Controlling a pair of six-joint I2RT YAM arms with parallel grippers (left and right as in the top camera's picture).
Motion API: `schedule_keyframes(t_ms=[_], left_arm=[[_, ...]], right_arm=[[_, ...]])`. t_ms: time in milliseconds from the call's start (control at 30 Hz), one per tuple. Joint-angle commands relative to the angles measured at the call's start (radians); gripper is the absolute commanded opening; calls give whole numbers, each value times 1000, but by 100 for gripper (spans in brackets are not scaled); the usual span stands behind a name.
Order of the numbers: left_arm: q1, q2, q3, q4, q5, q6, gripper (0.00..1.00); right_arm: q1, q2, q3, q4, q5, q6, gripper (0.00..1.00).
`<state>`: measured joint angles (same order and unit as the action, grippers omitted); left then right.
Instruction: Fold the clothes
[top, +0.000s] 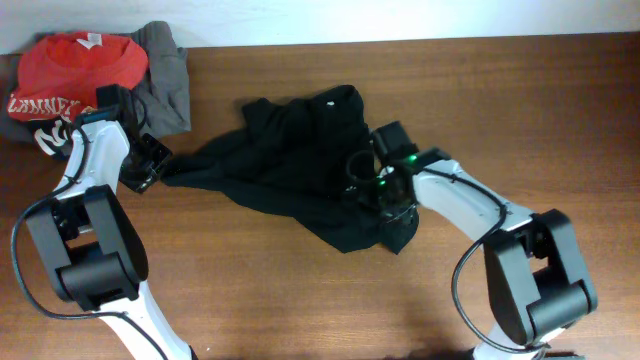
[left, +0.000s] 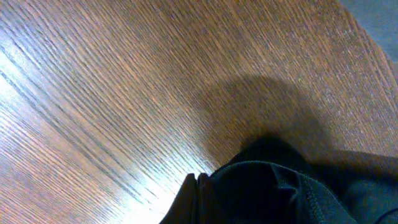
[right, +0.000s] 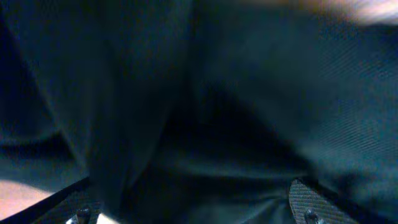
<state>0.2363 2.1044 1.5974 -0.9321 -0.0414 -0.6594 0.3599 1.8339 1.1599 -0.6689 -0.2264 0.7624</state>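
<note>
The clothes, a black garment with a small white mark near its top edge, lie crumpled on the middle of the table. One corner is drawn out to the left, where my left gripper is shut on it. In the left wrist view the closed left gripper pinches dark clothes just above the wood. My right gripper is over the garment's right side. In the right wrist view the black clothes fill the frame, and the right gripper is open, with folds lying between its wide-set fingertips.
A red shirt with white lettering and a grey garment are heaped at the table's far left corner, close behind the left arm. Bare wooden table runs along the front and right.
</note>
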Motion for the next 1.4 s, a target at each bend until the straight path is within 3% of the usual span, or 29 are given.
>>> schedule_keyframes(t_ms=[0, 167, 333, 700, 767, 833, 967, 1267, 1367], left_arm=[[6, 12, 12, -3, -7, -2, 1], [6, 12, 12, -4, -7, -2, 1], [6, 12, 12, -1, -7, -2, 1], [6, 12, 12, -1, 0, -2, 2], [6, 12, 12, -1, 0, -2, 2], [6, 12, 12, -1, 0, -2, 2], [6, 12, 12, -1, 0, -2, 2], [6, 12, 12, -1, 0, -2, 2], [6, 12, 12, -1, 0, -2, 2]], right_arm=[[-42, 2, -4, 4, 21, -53, 94], [-39, 2, -4, 12, 20, -124, 94], [16, 2, -4, 43, 21, -299, 99], [122, 2, 5, 22, 48, -373, 99], [124, 2, 6, 18, 51, -373, 91], [124, 2, 6, 17, 52, -369, 73], [123, 2, 6, 14, 58, -362, 52], [123, 2, 92, -75, 206, -339, 24], [123, 2, 135, -109, 216, -340, 24]])
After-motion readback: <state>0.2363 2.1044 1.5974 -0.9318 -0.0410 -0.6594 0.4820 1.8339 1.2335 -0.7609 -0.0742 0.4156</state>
